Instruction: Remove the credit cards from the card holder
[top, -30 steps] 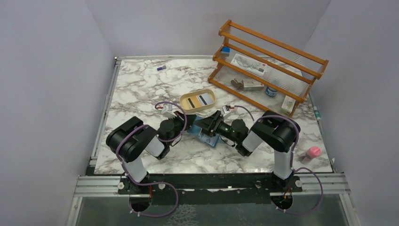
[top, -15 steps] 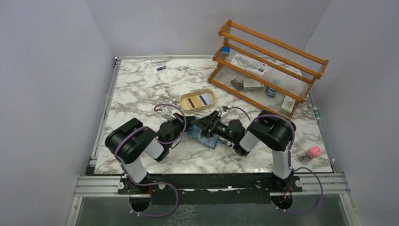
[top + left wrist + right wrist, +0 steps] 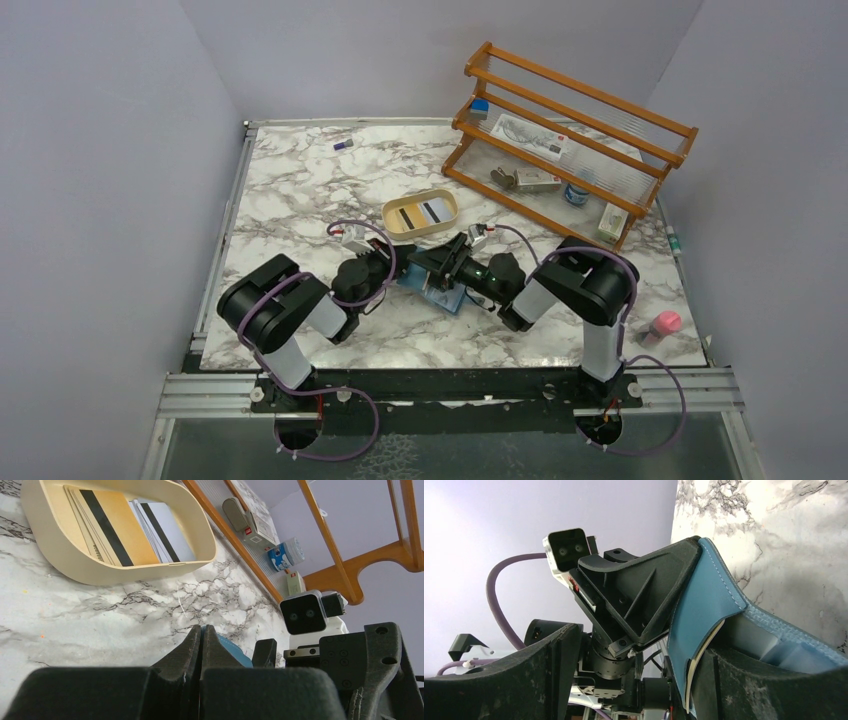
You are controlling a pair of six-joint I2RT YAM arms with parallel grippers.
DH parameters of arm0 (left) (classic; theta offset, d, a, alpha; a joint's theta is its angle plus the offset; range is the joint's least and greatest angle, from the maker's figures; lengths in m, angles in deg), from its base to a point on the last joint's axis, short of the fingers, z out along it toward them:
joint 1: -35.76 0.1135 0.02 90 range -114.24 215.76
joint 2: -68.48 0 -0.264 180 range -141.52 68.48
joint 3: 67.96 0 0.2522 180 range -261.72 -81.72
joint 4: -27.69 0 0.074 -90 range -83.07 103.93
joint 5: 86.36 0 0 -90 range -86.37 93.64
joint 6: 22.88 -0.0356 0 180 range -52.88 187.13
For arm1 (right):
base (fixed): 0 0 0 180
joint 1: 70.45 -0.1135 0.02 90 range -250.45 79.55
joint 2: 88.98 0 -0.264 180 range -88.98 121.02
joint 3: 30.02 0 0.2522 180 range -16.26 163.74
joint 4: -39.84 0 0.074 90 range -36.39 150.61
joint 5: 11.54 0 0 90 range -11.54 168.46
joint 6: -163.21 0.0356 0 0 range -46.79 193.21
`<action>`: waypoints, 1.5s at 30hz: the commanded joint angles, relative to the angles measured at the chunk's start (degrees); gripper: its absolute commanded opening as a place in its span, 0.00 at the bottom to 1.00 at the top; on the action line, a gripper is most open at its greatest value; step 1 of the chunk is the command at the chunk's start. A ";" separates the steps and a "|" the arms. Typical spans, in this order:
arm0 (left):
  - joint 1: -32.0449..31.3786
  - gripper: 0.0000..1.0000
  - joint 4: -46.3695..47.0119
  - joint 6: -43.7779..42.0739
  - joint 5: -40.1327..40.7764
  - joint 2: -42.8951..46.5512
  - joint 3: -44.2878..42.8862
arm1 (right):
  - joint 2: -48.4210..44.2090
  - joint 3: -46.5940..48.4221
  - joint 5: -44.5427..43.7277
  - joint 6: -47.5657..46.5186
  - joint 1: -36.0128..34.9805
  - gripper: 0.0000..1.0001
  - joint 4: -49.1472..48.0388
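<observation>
Progress: several credit cards point(image 3: 117, 532) in tray point(image 3: 125, 575) (stripes up) | left claw point(image 3: 200, 645) pinched shut on card holder point(image 3: 704, 600) flap | right claw point(image 3: 644, 645) gaping, empty | pale card point(image 3: 703, 652) seemingly remains inside

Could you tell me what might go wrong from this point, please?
1. The left gripper pinches only an edge of the card holder; it could slip and let the holder fold shut.
2. The right gripper is wide open right beside the left one, so their fingers may collide when it closes.
3. Only a thin card edge shows inside the fold; the right gripper might catch the flap with it.
</observation>
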 commanded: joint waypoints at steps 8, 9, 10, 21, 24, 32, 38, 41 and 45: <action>0.82 0.00 -5.14 -2.57 -1.24 0.46 0.58 | -6.50 0.14 1.67 1.31 -0.61 0.76 -3.61; 0.90 0.00 -5.14 -2.63 -1.37 0.39 0.58 | -6.69 0.02 1.67 1.28 -0.63 0.76 -3.30; 1.03 0.00 -5.19 -2.58 -1.42 0.34 0.54 | -6.87 -0.06 1.67 1.30 -0.56 0.76 -3.22; 1.78 0.00 -5.21 -2.64 -1.90 0.12 0.84 | -10.21 -1.22 1.91 1.34 -0.46 0.75 -1.54; 1.89 0.00 -5.36 -2.79 -1.90 0.12 0.84 | -11.45 -1.32 2.01 0.97 -0.33 0.74 -0.52; 2.14 0.00 -5.57 -2.86 -1.90 0.43 1.02 | -13.45 -2.22 2.24 0.21 0.00 0.74 1.28; 2.23 0.00 -5.92 -3.05 -2.03 0.82 0.98 | -12.83 -3.20 2.67 0.03 0.07 0.64 2.10; 2.23 0.00 -6.16 -3.18 -2.37 0.91 0.78 | -11.37 -2.49 4.16 0.21 0.15 0.44 3.87; 2.28 0.00 -6.66 -3.42 -2.60 1.27 0.51 | -7.59 0.26 8.04 -0.11 0.23 0.01 6.83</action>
